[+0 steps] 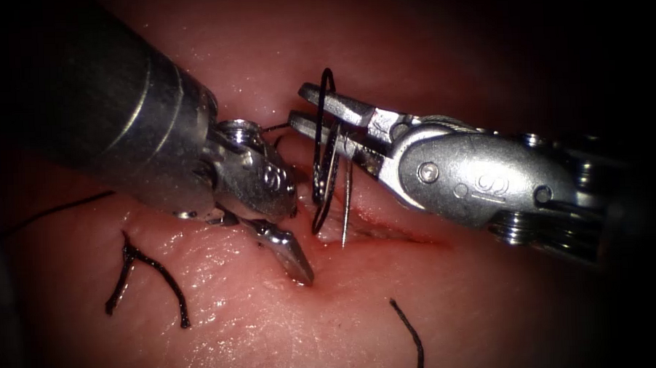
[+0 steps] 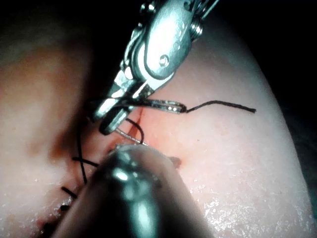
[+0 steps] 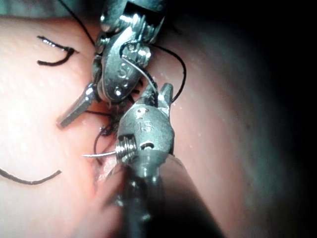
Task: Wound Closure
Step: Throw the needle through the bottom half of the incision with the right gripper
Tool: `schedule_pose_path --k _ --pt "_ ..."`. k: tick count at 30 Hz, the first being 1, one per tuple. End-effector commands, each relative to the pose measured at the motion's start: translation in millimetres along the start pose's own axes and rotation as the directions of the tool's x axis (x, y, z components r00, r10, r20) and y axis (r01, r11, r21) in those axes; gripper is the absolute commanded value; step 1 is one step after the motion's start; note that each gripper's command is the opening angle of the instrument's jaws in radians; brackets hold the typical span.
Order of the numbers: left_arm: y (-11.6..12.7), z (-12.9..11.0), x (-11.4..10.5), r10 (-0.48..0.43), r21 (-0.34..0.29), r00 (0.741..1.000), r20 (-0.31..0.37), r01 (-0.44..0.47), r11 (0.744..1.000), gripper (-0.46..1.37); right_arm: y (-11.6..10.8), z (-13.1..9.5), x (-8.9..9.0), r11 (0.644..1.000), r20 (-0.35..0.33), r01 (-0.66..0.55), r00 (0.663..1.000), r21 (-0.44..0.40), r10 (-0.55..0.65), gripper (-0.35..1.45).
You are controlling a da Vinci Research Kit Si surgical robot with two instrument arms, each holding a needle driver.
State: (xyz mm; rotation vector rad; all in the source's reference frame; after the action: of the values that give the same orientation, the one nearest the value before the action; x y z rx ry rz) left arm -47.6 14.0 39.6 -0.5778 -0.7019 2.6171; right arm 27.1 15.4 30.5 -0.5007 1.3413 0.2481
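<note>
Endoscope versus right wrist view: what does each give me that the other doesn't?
Endoscope: the needle hangs from the right tool, gripped above its tip. The tip points down at the cut, and I can't tell whether it has entered the tissue. Right wrist: thread arcs from the left tool round to the right tool. Both: the two tools, the needle and cut thread ends. I can't tell what the left tool holds.

Needle (image 1: 347,205) and thread (image 1: 325,155) crowd between both hands.
</note>
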Motion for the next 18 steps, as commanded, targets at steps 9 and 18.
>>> schedule_pose_path --k 9,18 --pt "-0.1 0.2 0.0 -0.005 0.006 1.0 0.002 0.005 1.0 1.13 -1.3 0.9 1.1 0.998 -0.026 0.028 0.999 -0.062 -0.03 -0.35" --pt "-0.1 0.5 0.1 -0.012 0.021 1.0 -0.001 0.012 1.0 1.08 0.0 0.3 0.6 0.99 -0.022 0.139 0.99 -0.027 -0.14 -0.35"
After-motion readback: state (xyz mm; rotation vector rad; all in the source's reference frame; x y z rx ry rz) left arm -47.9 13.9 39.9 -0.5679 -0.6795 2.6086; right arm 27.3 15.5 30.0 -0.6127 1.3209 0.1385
